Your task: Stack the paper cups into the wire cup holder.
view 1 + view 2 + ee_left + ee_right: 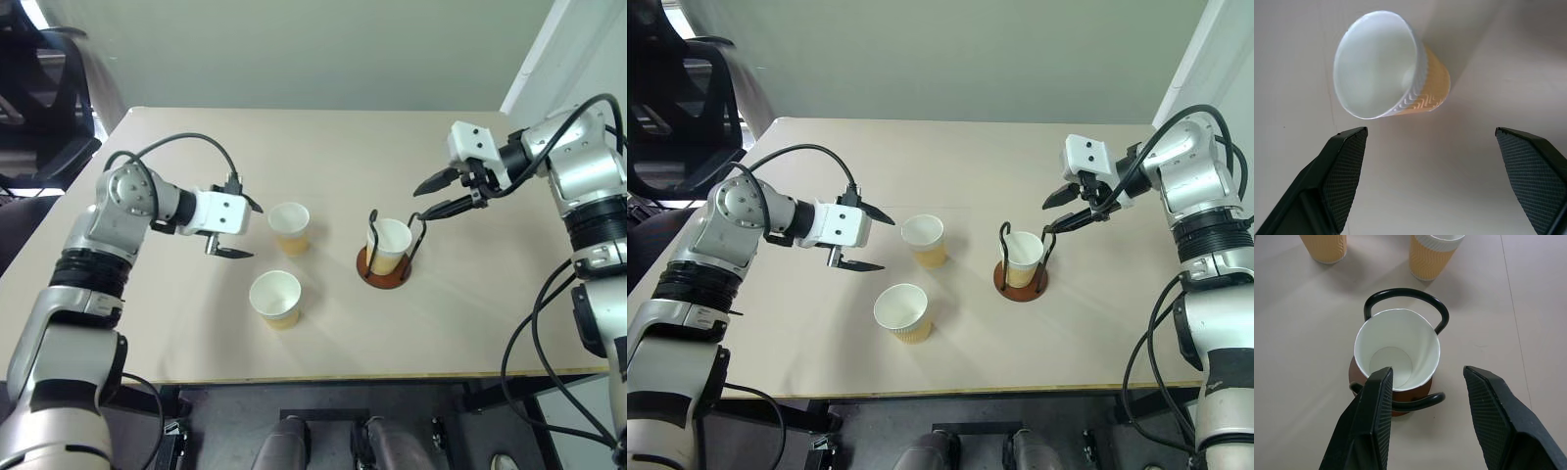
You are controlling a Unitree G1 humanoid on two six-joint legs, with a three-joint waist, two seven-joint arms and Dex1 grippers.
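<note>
Near cup (275, 298) stands loose on desk (323, 147). Beyond it, left end effector (238, 228) is spread wide beside far cup (289, 228), likely lining up a grasp. Right end effector (438, 194), half-spread and empty, hovers above wire cup holder (383, 267) containing one cup (388, 245).

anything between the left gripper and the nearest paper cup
No, just bare table between the open left gripper and the nearest paper cup, clearest in the left wrist view.
</note>
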